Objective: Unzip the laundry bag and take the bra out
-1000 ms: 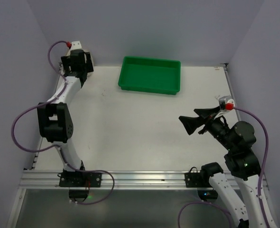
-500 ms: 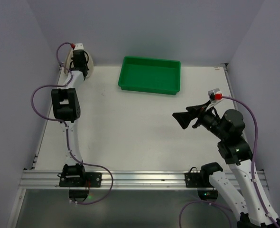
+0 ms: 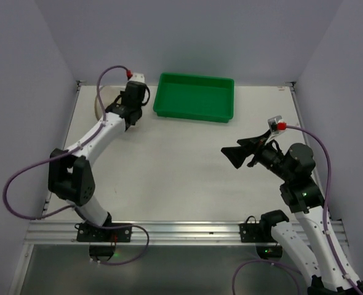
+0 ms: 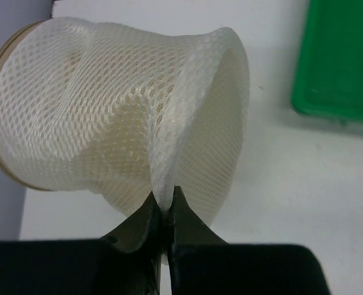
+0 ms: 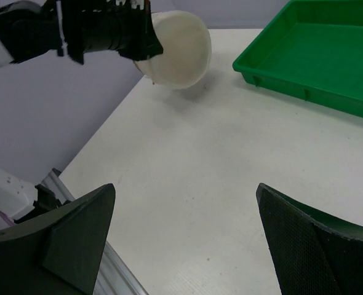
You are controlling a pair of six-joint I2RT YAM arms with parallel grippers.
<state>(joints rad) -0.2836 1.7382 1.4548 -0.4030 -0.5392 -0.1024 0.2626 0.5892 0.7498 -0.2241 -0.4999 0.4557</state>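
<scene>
1. Left pincer (image 4: 164,206): pressed together on a fold of mesh at the near rim of the laundry bag (image 4: 107,117). The mesh is pulled into a narrow ridge that runs up from the fingertips.
2. Laundry bag, position: far left part of the desk (image 3: 169,166), close to the left wall and well to the left of the green tray (image 3: 194,98). The bag and the tray are apart.
3. Laundry bag, attitude: stretched out sideways in the left wrist view. The far circular rim, edged in tan, faces the wall; the near rim is bent where it is gripped.
4. Laundry bag, contents: a pale yellowish shade shows through the mesh. What it is cannot be told.
5. Laundry bag, support: in the right wrist view a shadow lies on the desk below the bag. Whether the bag touches the desk cannot be told.
6. Right pincer (image 5: 186,193): spread wide, holding nothing. It hangs above the right half of the desk, pointed toward the bag and well apart from it.
7. Green tray: at the far edge of the desk, flat.
</scene>
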